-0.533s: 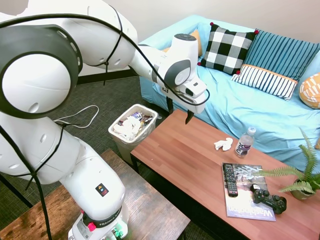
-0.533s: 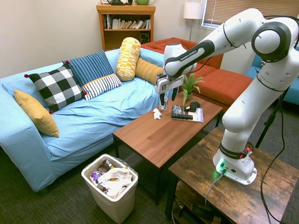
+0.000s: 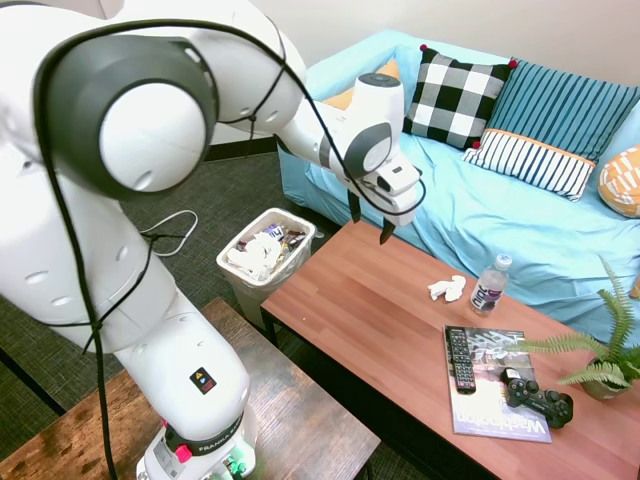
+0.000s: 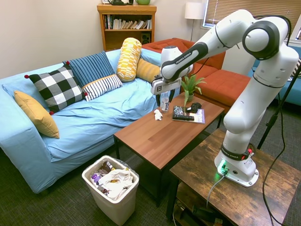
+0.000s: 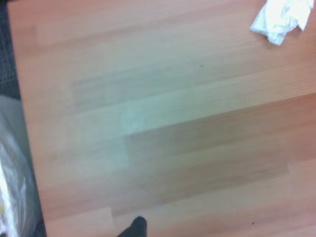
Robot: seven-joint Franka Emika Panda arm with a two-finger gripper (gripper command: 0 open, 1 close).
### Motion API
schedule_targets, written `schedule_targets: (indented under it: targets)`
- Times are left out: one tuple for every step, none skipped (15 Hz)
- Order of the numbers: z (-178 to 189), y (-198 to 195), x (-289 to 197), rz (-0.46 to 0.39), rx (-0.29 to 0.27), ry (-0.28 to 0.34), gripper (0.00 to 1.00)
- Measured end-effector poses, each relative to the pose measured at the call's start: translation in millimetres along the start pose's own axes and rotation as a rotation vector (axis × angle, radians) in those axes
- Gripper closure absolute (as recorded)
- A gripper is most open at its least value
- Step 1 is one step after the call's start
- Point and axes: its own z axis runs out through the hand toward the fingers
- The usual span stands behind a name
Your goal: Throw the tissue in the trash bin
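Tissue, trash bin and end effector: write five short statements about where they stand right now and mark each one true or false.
1. The tissue lies on the coffee table beside the water bottle. True.
2. The end effector is holding the tissue. False: its fingers are open and empty, above the table and apart from the tissue.
3. The trash bin stands on the floor off one end of the coffee table. True.
4. The trash bin is empty. False: it already holds wrappers and crumpled paper.
5. The tissue rests on the magazine. False: it lies on bare wood; the magazine carries a remote and a game controller.
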Motion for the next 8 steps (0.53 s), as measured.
schedule_targets:
  targets:
    - [12,-8,18,0.047,-0.014,0.014,0.00]
    - [27,-13,37,0.091,-0.028,0.016,0.00]
    - [42,-18,57,0.127,-0.040,0.012,0.00]
    - [57,-24,77,0.162,-0.052,0.011,0.00]
    - [73,-30,94,0.195,-0.065,0.011,0.00]
    - [90,-38,108,0.220,-0.080,0.011,0.00]
    - [109,-46,118,0.240,-0.094,0.012,0.00]
    - [128,-55,127,0.256,-0.105,0.009,0.00]
